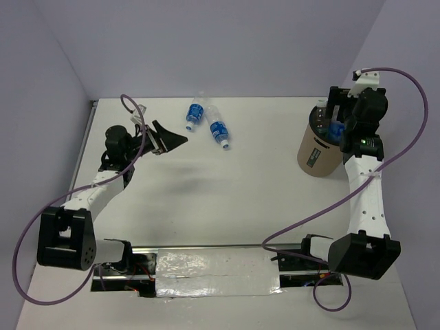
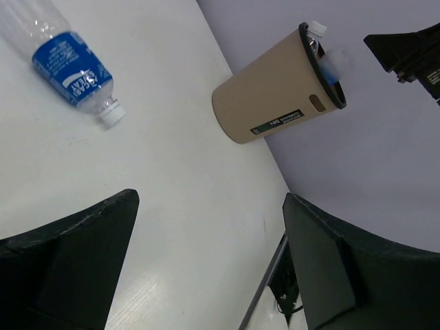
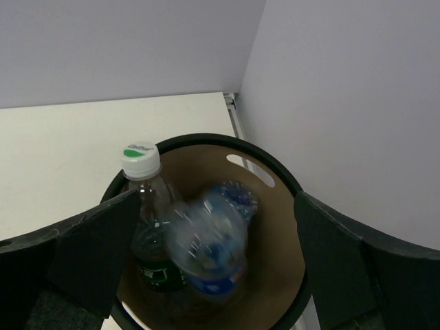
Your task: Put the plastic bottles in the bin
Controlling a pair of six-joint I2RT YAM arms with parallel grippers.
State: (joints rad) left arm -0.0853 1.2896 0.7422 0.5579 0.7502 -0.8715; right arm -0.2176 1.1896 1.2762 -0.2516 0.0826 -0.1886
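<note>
Two blue-labelled plastic bottles (image 1: 195,113) (image 1: 219,132) lie on the table at the back middle. One of them (image 2: 72,69) shows in the left wrist view. The tan bin (image 1: 316,155) stands at the back right. My right gripper (image 1: 335,115) hovers over its mouth, open (image 3: 214,206). Below it a blurred blue-labelled bottle (image 3: 206,240) is loose inside the bin (image 3: 275,165), touching neither finger. A green-labelled bottle (image 3: 141,179) with a white cap stands inside too. My left gripper (image 1: 172,134) is open and empty (image 2: 210,203), left of the lying bottles.
Walls enclose the table at the back and on both sides. The bin (image 2: 275,96) stands close to the right wall. A metal strip (image 1: 213,271) runs along the near edge between the arm bases.
</note>
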